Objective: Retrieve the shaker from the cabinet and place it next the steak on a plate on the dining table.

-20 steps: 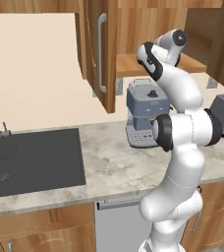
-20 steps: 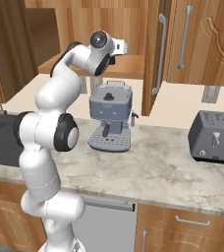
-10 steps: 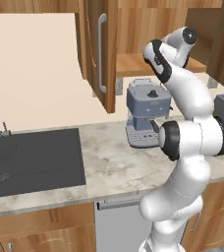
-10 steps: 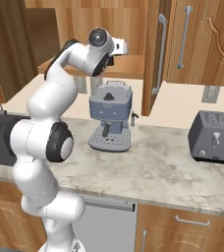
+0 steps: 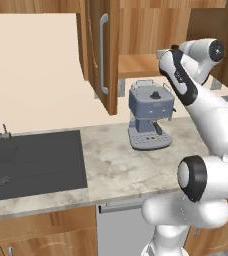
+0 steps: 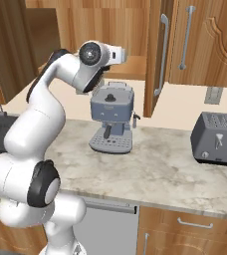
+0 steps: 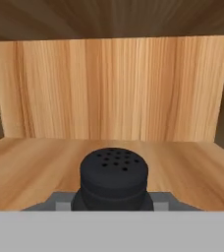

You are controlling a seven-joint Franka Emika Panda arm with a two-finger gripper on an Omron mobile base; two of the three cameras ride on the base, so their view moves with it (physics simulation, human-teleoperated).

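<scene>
In the left base view, the white arm is reaching up from the counter and bending its wrist back toward the open cabinet, whose door is standing ajar with its long silver bar handle facing the room. The hand is pointing in over the cabinet's wooden shelf; the claw itself is hidden behind the forearm here. Below the hand, a blue-grey coffee machine is sitting on the marbled counter, and a dark sink is lying well off to the side.

In the right base view, the wrist is leveling off with the shelf just above the coffee machine. A dark toaster is standing well apart along the counter. The fingertips are not visible from this side either.

In the hand view, the shaker is sitting directly in front of the claw, between its finger tips and very close to the camera: a black rounded cap dotted with small holes over a dark body. It is being held upright off the shelf floor, with the cabinet's back panel beyond it. Grey finger pads are showing at either side of its base, clenched on it.
</scene>
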